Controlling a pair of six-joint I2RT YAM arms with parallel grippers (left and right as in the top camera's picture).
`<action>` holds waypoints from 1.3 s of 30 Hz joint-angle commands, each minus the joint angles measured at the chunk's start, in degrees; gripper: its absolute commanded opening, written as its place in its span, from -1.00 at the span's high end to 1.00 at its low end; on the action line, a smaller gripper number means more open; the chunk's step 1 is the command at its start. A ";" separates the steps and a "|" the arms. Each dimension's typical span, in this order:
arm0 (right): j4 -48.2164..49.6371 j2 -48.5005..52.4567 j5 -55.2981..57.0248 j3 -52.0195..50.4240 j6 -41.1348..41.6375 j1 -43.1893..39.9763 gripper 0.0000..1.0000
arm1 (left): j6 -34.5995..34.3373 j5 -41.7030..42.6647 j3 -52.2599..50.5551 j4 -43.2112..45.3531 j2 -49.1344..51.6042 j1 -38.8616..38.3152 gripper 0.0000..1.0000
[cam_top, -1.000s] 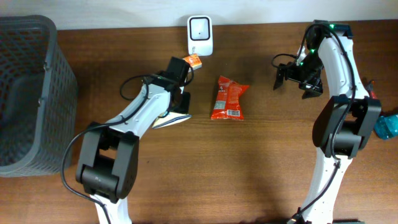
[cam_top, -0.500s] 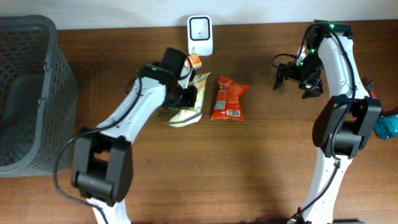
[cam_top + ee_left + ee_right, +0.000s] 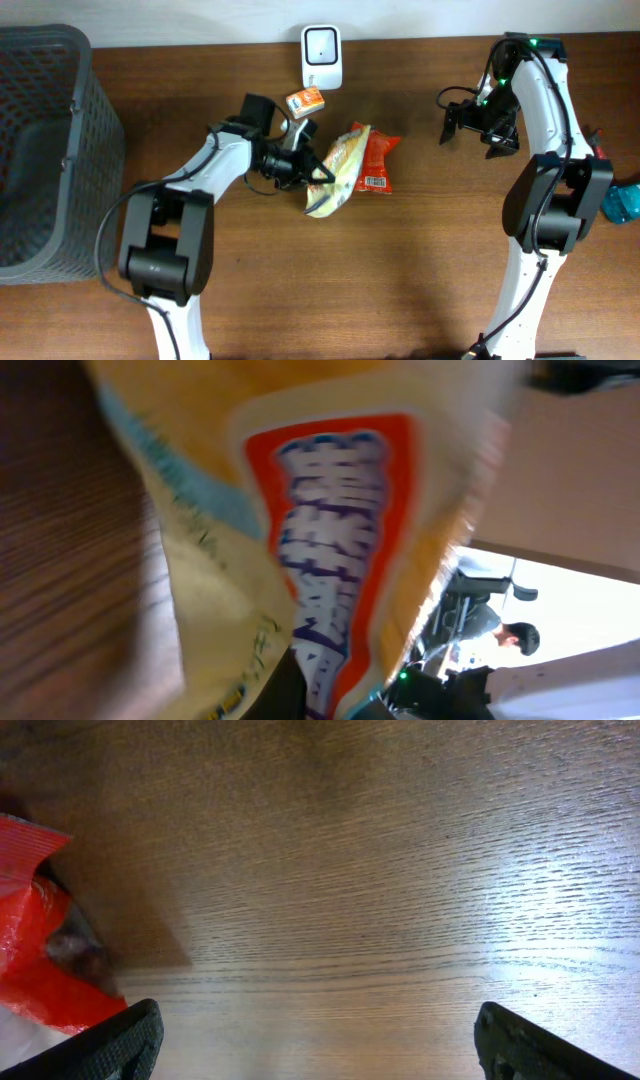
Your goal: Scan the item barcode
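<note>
A dark wood tabletop [image 3: 420,260] runs up to a pale wall along the far edge. At the far left stands a grey mesh basket [image 3: 100,130]. To its right the left arm reaches toward the middle, and the left end effector [image 3: 308,172] is closed on the edge of a yellow bag [image 3: 340,170]. The bag is tilted, with its lower end down near the wood and its right side overlapping a red bag [image 3: 378,165] that lies flat. In the left wrist view the yellow bag [image 3: 330,540] fills nearly the whole frame, blurred, showing an orange panel with blue lettering; the fingers themselves are hidden behind it.

Just behind the left end effector lies a small orange box [image 3: 304,100], and beyond that, against the wall, stands the white scanner [image 3: 322,56]. The yellow bag sits in front of the scanner and slightly to its right, apart from it.

Farther right, the right end effector [image 3: 470,142] hangs wide open with nothing in it. Its wrist view shows both fingertips [image 3: 120,1040] at the lower corners, bare wood between them and the red bag [image 3: 40,950] at the left edge. A teal thing [image 3: 622,203] shows at the right edge.
</note>
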 commanded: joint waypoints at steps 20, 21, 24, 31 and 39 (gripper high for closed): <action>-0.02 -1.60 -0.90 0.90 -0.46 0.04 -0.97 | 10.67 -29.05 24.81 -32.46 -2.80 5.66 -0.29; -0.02 -1.60 -0.90 0.90 -0.48 0.04 -0.97 | 7.39 -35.04 25.11 -34.18 -3.61 5.66 -0.32; -0.02 -1.60 -0.90 0.90 -0.46 0.04 -0.97 | -0.09 -50.56 25.11 -40.06 -6.01 5.66 -0.39; -0.02 -1.60 -0.90 0.90 -0.48 0.04 -0.97 | -0.22 -52.00 25.07 -48.09 -14.80 5.64 -0.63; -0.02 -1.60 -0.90 0.90 -0.46 0.04 -0.97 | 2.64 -40.44 8.46 -42.18 -23.91 5.64 -0.99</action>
